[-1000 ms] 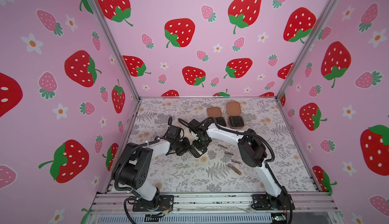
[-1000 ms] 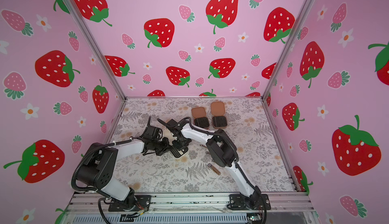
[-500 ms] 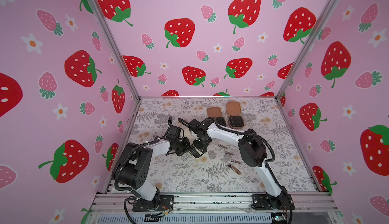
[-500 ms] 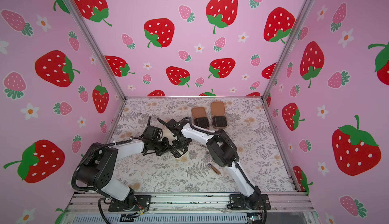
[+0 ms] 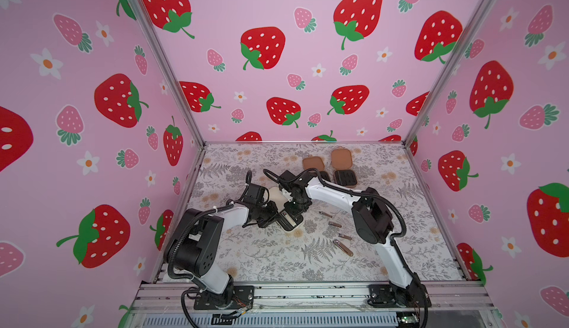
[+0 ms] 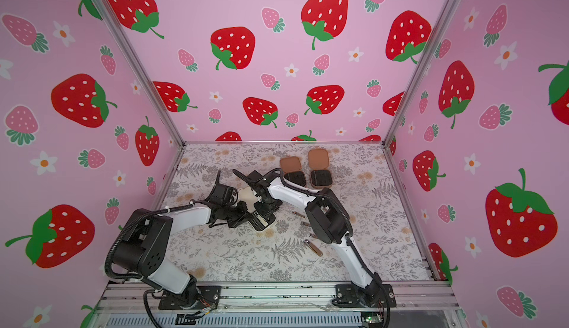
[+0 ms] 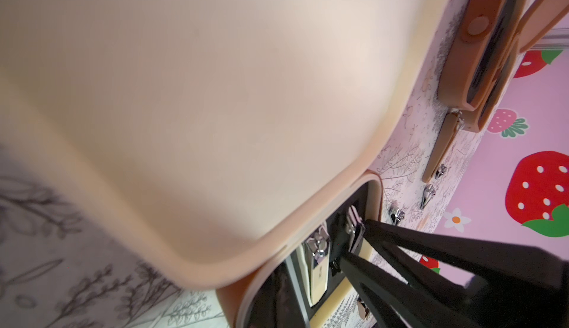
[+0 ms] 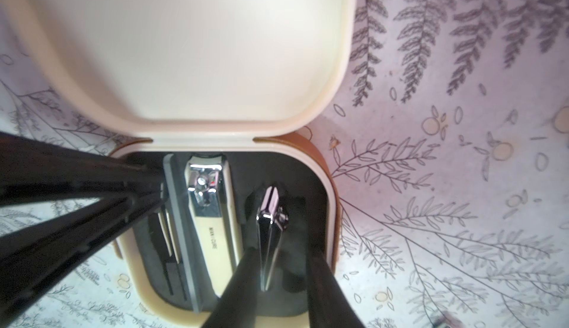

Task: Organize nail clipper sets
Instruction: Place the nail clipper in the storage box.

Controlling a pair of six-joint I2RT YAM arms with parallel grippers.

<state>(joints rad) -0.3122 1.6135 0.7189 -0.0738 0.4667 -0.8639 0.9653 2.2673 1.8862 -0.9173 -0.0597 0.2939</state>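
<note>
The right claw (image 8: 280, 248) hangs loose around a small clipper (image 8: 268, 218) in the cream case (image 8: 191, 49), left claw (image 8: 157, 194) clenched; four tools (image 5: 342, 247) wait beside the case.

Grey fern-print tabletop (image 5: 277, 261), pink strawberry-patterned walls (image 5: 292, 9) on three sides, aluminium rail (image 5: 308, 292) along the near edge.
</note>
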